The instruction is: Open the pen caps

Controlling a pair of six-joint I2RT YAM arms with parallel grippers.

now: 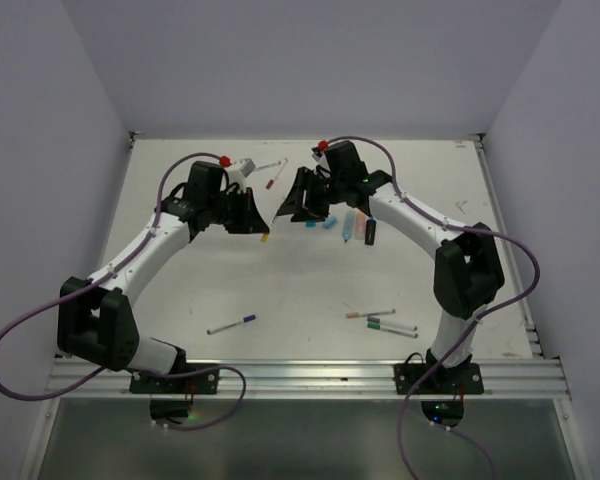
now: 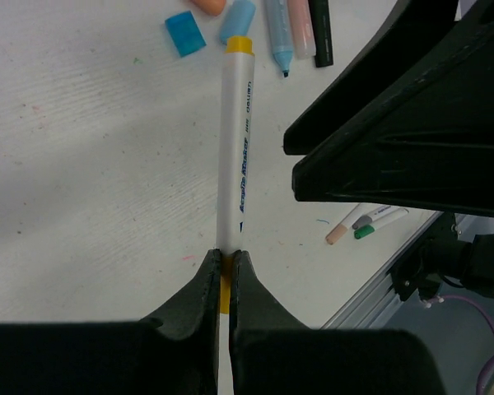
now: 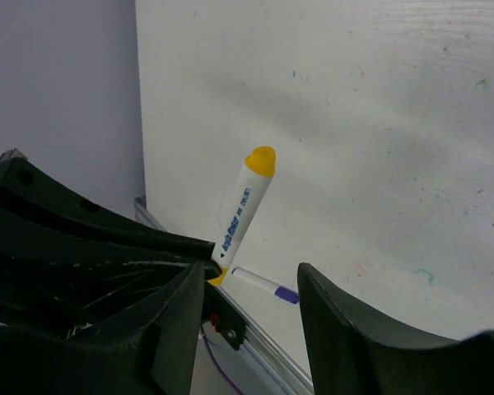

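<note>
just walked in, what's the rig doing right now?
Left pincer is shut on one yellow end of a white pen, holding it up off the table. Right pincer is open, facing the pen's other yellow end, not gripping it yet. Loose blue caps and uncapped highlighters lie further back; a few thin capped pens lie at the near edge.

Left arm (image 1: 145,245) and right arm (image 1: 410,213) of white tube links between bulky black joint housings; thin purple cables (image 1: 20,340) looping from black bases (image 1: 170,382); small red knobs (image 1: 224,160) at the wrists; matte black wedge-shaped fingers (image 2: 193,309), ridged along the sides
</note>
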